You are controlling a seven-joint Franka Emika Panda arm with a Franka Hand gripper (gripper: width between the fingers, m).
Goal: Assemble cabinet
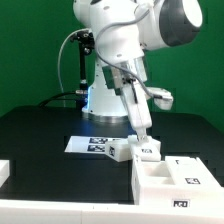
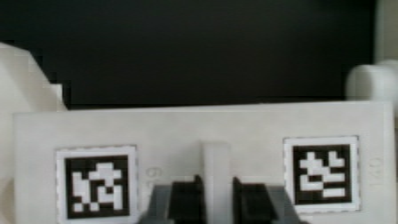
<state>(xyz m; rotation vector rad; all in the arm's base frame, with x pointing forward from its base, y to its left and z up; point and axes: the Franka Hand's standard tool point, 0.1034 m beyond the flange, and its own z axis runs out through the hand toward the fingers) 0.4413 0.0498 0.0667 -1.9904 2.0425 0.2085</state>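
My gripper (image 1: 144, 138) reaches down over the front middle of the table. Its two dark fingers (image 2: 175, 203) stand close together on either side of the middle ridge of a white cabinet panel (image 2: 214, 135) with two black-and-white tags, gripping it. In the exterior view that panel (image 1: 148, 151) sits at the far left corner of the open white cabinet box (image 1: 165, 182). A smaller white cabinet block (image 1: 119, 151) lies just to its left. The panel's lower edge is hidden by the fingers in the wrist view.
The marker board (image 1: 92, 145) lies flat on the black table behind the block. Another white part (image 1: 5, 174) shows at the exterior view's left edge. The robot base and cables stand at the back. White cabinet pieces (image 2: 25, 85) rise beyond the panel in the wrist view.
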